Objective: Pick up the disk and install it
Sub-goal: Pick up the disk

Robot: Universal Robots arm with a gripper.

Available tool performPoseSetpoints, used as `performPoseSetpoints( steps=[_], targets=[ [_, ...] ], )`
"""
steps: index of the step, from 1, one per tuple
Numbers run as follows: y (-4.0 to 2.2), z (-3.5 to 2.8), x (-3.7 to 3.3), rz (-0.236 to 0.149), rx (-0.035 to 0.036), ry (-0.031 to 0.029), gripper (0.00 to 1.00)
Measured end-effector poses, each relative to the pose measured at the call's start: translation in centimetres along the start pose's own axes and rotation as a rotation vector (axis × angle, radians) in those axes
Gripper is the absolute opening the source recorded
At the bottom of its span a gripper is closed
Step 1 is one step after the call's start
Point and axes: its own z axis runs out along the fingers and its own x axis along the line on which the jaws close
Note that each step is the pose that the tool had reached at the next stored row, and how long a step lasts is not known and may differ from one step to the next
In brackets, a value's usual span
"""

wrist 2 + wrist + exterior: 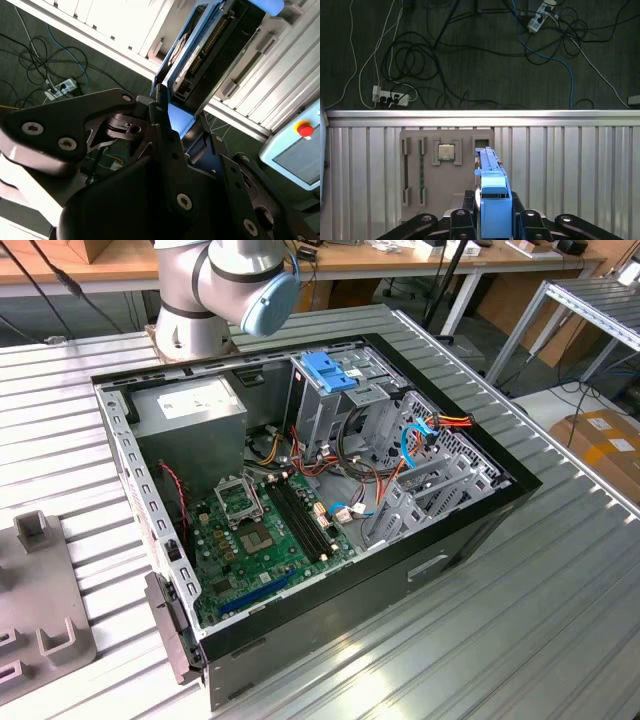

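Grips the disk (489, 162) edge-on in the claw (493, 212), over the tray (420, 200). Probably wise to hold it firmly and squarely, avoiding any tilt or snag near the slot (481, 144).

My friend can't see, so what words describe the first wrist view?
The gripper is shut on the disk, seen edge-on in its blue carrier, over a grey holder tray with a small square chip on a ribbed metal table. Beyond it, cables lie on dark floor.
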Motion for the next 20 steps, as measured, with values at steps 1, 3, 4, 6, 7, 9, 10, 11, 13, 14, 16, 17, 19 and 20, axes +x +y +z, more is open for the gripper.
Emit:
performPoseSetpoints(
  steps=[1,3,4,6,7,9,10,11,13,14,16,17,19,20],
  targets=[
    [0.00,-0.52,0.00,0.000,0.0001,0.0000,0.37],
    [0.00,-1.49,0.00,0.000,-0.0001,0.0000,0.37],
    [0.00,-1.88,0.00,0.000,-0.0003,0.0001,0.37],
    [0.00,-2.13,0.00,0.000,0.0001,-0.0001,0.37],
    [0.00,-2.14,0.00,0.000,0.0000,0.0000,0.37],
    [0.00,-2.16,0.00,0.000,0.0000,0.0000,0.37],
    [0.00,-2.17,0.00,0.000,0.0000,0.0000,0.37],
    [0.00,-2.18,0.00,0.000,-0.0001,0.0000,0.37],
    [0.00,-2.19,0.00,0.000,0.0000,0.0000,0.37],
    [0.00,-2.20,0.00,0.000,0.0000,0.0000,0.37],
    [0.00,-2.23,0.00,0.000,0.0000,0.0000,0.37],
    [0.00,-2.40,0.00,0.000,-0.0001,0.0000,0.37],
    [0.00,-2.53,0.00,0.000,0.0000,0.0000,0.37],
    [0.00,-2.54,0.00,0.000,0.0000,-0.0001,0.37]
  ],
)
